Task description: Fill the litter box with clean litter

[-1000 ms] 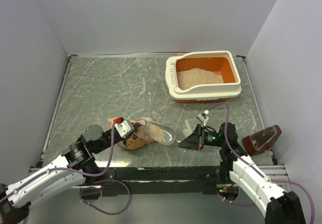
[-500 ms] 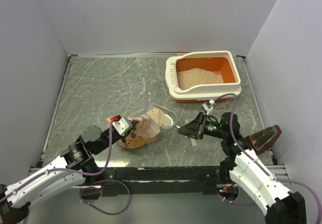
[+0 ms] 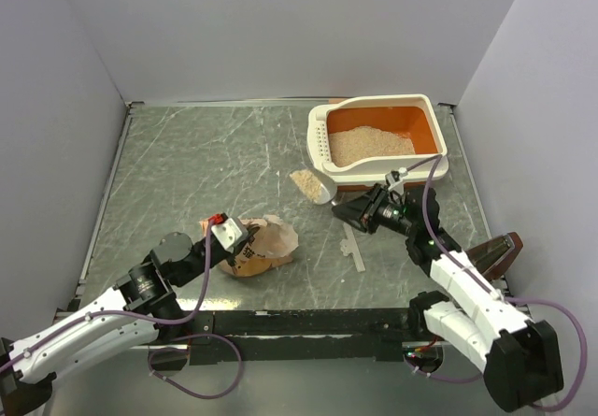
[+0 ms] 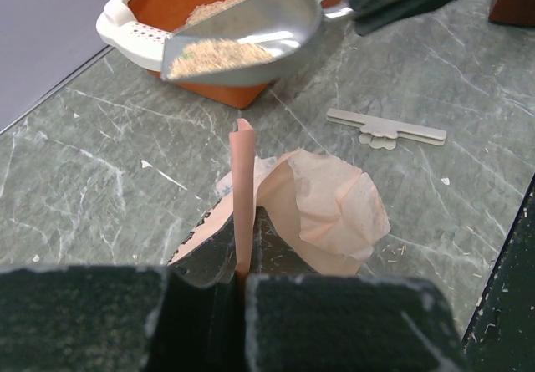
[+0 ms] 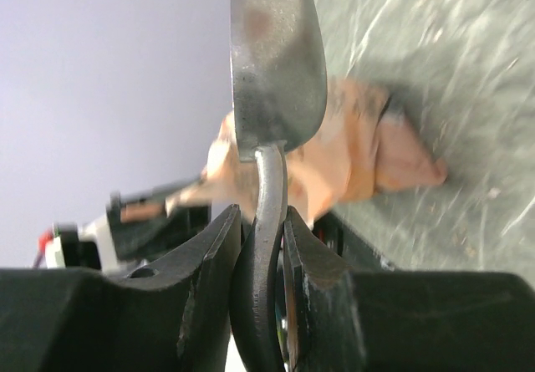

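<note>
Litter box [image 3: 374,174] – rectangular plastic tray, cream-white rim, orange basin – sits at the far right of the grey-green marbled table [image 3: 187,173], perforated strip on its left short side. Clean litter [image 3: 369,143], fine pale beige granules, lies heaped in the basin toward that strip; bare orange shows along the far and right sides.

Just beside the box's near-left corner: grey metal scoop [image 3: 316,187], raised off the table, carrying a small load of the same beige granules (the left wrist view shows it roughly level, bowl in front of the box wall). My right gripper [image 5: 262,221] has both fingers pressed on the scoop's thin handle, one on each side.

Nearer the bases, left of centre: crumpled tan-orange paper bag [image 3: 266,243] on the table, mouth open toward the box. My left gripper [image 4: 242,284] is pinched together on an upright fold of the bag's edge.

Between bag and right arm – a pale flat strip [image 3: 352,248] lying loose on the table. Far right near edge: a dark brown object [image 3: 486,259], can't identify it.
</note>
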`<action>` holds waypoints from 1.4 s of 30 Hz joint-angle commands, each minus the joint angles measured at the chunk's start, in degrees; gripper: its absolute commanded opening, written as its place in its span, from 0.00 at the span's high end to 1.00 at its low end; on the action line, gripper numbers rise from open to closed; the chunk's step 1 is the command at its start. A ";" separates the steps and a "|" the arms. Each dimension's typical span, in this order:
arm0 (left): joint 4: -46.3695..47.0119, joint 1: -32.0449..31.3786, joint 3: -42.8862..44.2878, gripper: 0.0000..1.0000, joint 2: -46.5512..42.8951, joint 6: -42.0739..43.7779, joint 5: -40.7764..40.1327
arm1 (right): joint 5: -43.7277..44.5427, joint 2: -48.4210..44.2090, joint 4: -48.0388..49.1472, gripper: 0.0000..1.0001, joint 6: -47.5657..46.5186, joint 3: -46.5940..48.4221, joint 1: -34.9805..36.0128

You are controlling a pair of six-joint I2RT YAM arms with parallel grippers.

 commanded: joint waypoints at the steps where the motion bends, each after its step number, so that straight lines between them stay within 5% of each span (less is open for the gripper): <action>1: 1.80 -0.91 2.67 0.99 -0.46 -1.53 -0.42 | 3.85 4.03 9.39 1.00 0.63 6.25 -2.90; 15: -0.66 -1.96 2.93 0.99 1.47 -0.12 -1.73 | 8.68 17.84 10.63 1.00 -3.84 17.49 -13.80; 24: -1.36 -2.67 3.20 0.99 0.33 -0.12 -3.49 | 24.73 21.62 -19.22 1.00 -30.46 33.57 -17.23; 35: -1.89 -2.76 3.46 0.99 -0.28 -0.04 -2.88 | 34.52 28.12 -33.05 1.00 -53.41 46.32 -16.97; 42: -1.97 -2.75 3.37 0.99 -0.90 0.23 -3.06 | 46.38 37.42 -41.05 1.00 -69.57 58.43 -8.11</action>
